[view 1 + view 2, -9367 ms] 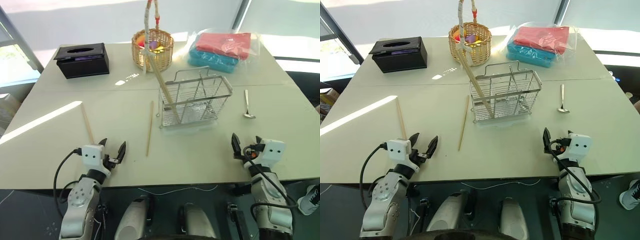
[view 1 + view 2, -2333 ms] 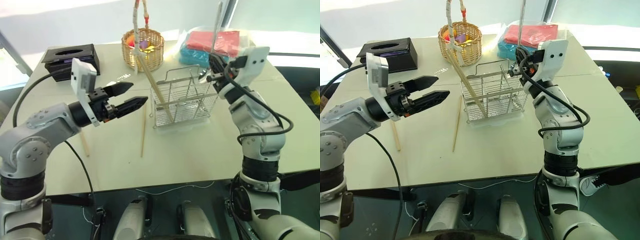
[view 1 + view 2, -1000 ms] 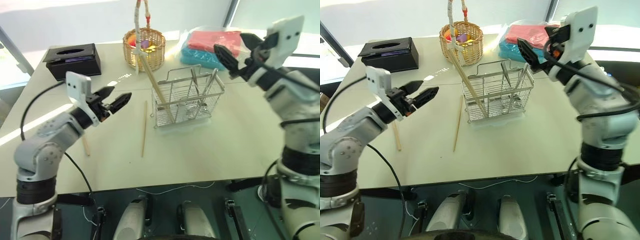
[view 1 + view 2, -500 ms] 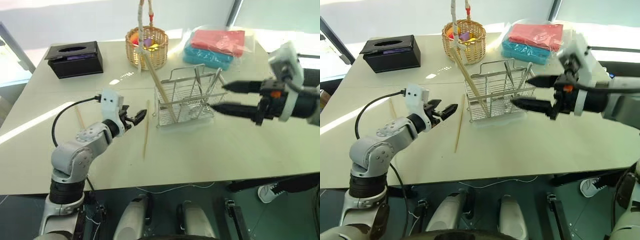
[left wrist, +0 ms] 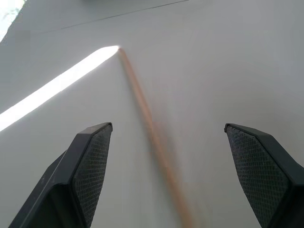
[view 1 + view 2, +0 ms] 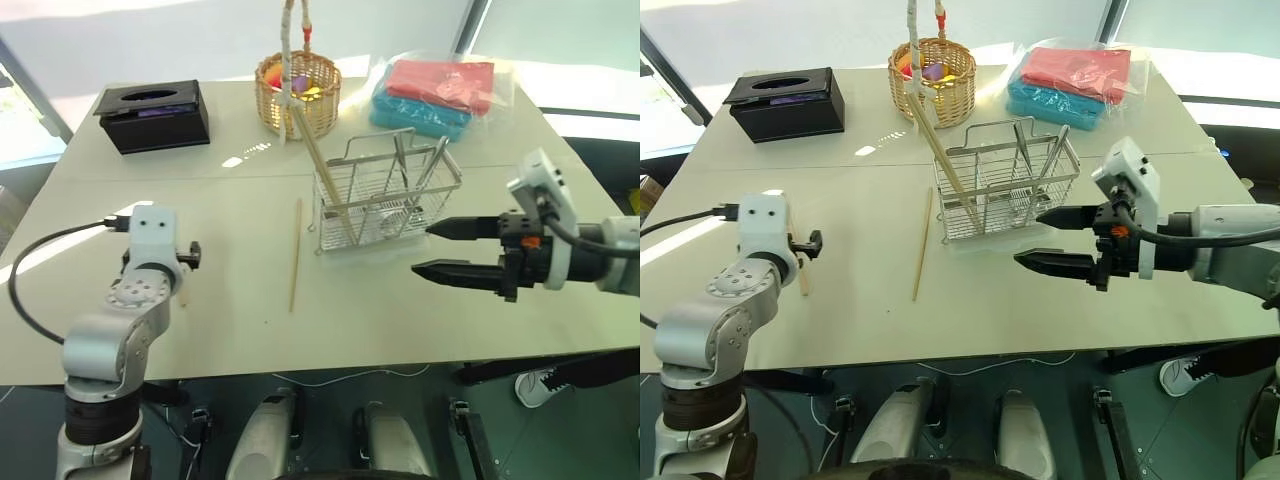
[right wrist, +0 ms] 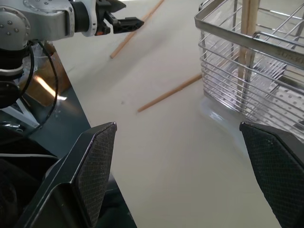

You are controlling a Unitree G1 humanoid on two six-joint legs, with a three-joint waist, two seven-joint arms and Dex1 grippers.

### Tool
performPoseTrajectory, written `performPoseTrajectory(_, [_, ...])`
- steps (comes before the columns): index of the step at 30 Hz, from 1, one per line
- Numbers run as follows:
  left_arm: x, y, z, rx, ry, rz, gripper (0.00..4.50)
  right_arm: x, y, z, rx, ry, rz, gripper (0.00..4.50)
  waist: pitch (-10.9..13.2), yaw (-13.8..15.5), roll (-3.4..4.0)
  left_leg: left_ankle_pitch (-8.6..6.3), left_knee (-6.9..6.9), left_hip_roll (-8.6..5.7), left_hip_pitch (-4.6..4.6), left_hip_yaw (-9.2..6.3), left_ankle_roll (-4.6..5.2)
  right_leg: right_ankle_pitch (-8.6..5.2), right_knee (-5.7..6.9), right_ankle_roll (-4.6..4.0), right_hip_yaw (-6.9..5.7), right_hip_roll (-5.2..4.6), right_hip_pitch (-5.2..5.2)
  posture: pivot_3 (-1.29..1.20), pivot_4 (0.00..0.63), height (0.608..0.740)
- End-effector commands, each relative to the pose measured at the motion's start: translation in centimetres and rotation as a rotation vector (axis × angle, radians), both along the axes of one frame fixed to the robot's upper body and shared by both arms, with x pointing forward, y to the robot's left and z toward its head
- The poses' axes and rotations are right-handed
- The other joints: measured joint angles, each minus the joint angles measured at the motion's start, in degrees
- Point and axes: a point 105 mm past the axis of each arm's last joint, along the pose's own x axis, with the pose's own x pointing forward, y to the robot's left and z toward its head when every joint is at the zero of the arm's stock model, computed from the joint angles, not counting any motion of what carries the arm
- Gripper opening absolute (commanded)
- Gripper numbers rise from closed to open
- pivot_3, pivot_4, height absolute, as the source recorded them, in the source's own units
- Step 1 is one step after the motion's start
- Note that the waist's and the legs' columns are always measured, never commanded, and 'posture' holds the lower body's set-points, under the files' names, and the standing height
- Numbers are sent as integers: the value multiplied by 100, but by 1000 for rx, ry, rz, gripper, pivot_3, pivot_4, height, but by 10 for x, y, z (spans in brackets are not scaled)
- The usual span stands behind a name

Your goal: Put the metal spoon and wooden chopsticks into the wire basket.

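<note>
Two wooden chopsticks still lie flat on the counter (image 6: 420, 320). One (image 6: 294, 254) is at frame centre, just left of the wire basket (image 6: 385, 205), long axis running near-to-far. The other (image 5: 152, 133) lies at the left, directly under the left tool (image 5: 171, 180), passing lengthwise between its part-open, empty fingers. A third chopstick (image 6: 322, 175) leans in the basket's left compartment; the metal spoon (image 6: 430, 168) stands in its right side. Right tool (image 6: 432, 250), open and empty, hovers just right of the basket. Judgement: left arm is nearer; pinch across the stick's axis.
</note>
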Motion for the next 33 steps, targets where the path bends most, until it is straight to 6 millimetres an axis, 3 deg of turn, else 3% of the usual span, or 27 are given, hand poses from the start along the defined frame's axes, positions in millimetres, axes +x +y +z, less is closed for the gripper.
performPoseTrajectory(1, [-4, 7, 15, -33, -73, 60, 4009, 0, 6, 5, 12, -47, 28, 4288, 0, 0, -2, 0, 0, 0, 0, 0, 0, 0, -1, 0, 0, 0, 1, 0, 150, 740])
performPoseTrajectory(11, [-10, 24, -13, -169, -4, 212, 4009, 2, 8, 5, 22, -60, 12, 4288, 1, -1, -7, 0, 0, 0, 0, 0, 0, 8, -3, 15, -1, 2, 1, 0, 150, 740])
performPoseTrajectory(17, [6, 27, -26, -168, 62, 190, 4009, 3, 8, 7, 48, -68, -5, 4288, -3, 8, -15, 0, 2, 0, 0, 0, 0, 10, -3, 17, -3, 2, 2, 0, 150, 740])
performPoseTrajectory(23, [26, 39, -20, -172, 76, 181, 4009, 3, 7, 6, 44, -76, -28, 4288, -4, -1, -16, 0, 1, 0, 0, 0, 0, 14, -3, 19, -3, 1, 2, 0, 150, 740])
performPoseTrajectory(33, [23, 40, -31, -354, 150, 259, 4009, 3, 5, 10, 50, -86, -44, 4288, -5, 1, -19, 0, 2, 0, -2, 0, 0, 19, -3, 29, -3, 1, 0, 0, 150, 740])
